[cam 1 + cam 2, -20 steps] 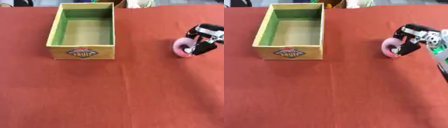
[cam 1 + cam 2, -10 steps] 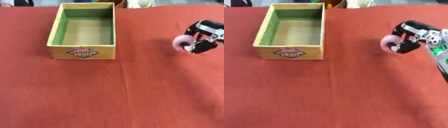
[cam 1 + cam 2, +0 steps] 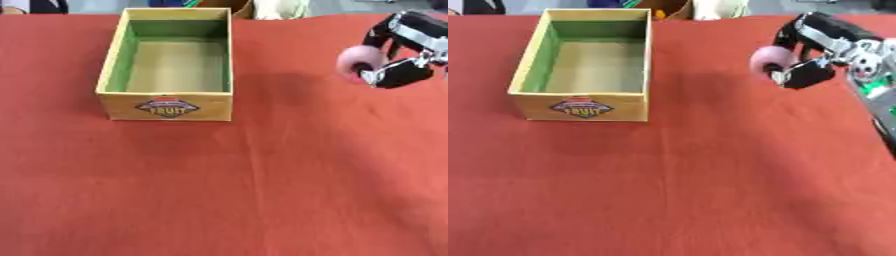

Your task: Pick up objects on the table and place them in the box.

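Right hand (image 3: 811,55) clamped on pink ring (image 3: 768,61), now lifted off red cloth (image 3: 710,175) and carried left toward empty box (image 3: 527,65), still well apart. Placement next.

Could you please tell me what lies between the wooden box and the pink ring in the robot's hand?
Only bare red tablecloth separates the open wooden box from the round pink ring in both views.
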`<state>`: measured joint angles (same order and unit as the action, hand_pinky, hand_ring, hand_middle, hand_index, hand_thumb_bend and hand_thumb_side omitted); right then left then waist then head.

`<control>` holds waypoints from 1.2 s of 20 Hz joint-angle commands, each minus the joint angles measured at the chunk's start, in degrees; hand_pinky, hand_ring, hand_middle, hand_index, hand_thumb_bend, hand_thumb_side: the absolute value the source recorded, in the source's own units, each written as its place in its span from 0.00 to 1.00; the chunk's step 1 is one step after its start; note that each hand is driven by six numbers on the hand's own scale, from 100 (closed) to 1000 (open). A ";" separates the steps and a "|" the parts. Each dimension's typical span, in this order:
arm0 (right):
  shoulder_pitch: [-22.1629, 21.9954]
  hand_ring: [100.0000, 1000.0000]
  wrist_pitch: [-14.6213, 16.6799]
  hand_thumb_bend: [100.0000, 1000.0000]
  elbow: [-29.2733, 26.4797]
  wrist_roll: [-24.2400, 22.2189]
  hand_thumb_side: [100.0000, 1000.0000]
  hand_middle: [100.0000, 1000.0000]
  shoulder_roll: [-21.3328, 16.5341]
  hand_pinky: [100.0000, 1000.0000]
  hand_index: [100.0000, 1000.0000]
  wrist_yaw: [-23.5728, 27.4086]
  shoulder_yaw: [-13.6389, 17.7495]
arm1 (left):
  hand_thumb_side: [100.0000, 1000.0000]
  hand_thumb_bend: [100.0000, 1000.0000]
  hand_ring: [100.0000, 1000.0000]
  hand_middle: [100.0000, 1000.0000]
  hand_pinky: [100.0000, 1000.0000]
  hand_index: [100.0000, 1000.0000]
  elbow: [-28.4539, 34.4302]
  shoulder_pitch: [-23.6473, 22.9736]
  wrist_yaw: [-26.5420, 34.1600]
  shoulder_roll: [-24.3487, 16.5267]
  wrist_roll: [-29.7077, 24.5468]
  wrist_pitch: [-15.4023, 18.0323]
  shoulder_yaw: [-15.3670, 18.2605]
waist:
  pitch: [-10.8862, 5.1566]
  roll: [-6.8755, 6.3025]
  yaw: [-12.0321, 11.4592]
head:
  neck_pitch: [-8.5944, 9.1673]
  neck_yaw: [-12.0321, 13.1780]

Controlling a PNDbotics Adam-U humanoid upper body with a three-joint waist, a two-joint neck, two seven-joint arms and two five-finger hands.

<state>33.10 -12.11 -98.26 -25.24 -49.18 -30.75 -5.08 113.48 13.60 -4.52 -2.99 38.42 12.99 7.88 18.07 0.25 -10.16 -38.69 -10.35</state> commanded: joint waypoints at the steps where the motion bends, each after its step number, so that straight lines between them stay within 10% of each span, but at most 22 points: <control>1: 3.96 0.61 0.22 0.00 -1.53 -0.50 0.00 0.34 -0.44 0.48 0.45 -0.43 -0.67 | 0.61 0.00 0.45 0.38 0.53 0.55 1.11 0.47 0.01 -0.41 -0.24 -0.01 -0.26 | -1.22 -0.06 0.01 | 0.58 -0.44; 13: 24.35 0.61 2.56 0.00 4.18 -2.52 0.00 0.35 13.14 0.51 0.46 -7.75 -6.39 | 0.61 0.00 0.45 0.38 0.53 0.56 1.11 -0.12 0.88 -0.11 -0.66 -0.25 -1.04 | -1.47 -0.69 1.23 | 0.55 -0.62; 24: 32.30 0.58 2.62 0.00 18.76 1.63 0.00 0.34 25.34 0.50 0.46 -12.85 -10.14 | 0.61 0.00 0.45 0.38 0.53 0.55 1.11 -0.48 1.73 0.00 -1.79 -0.39 -2.03 | -1.65 -0.67 -0.06 | 0.28 -2.07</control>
<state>63.80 -9.40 -80.88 -24.51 -24.42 -42.56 -15.27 113.48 13.02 -2.96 -2.91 36.96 12.55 6.10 17.81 -0.30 -10.27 -38.71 -12.11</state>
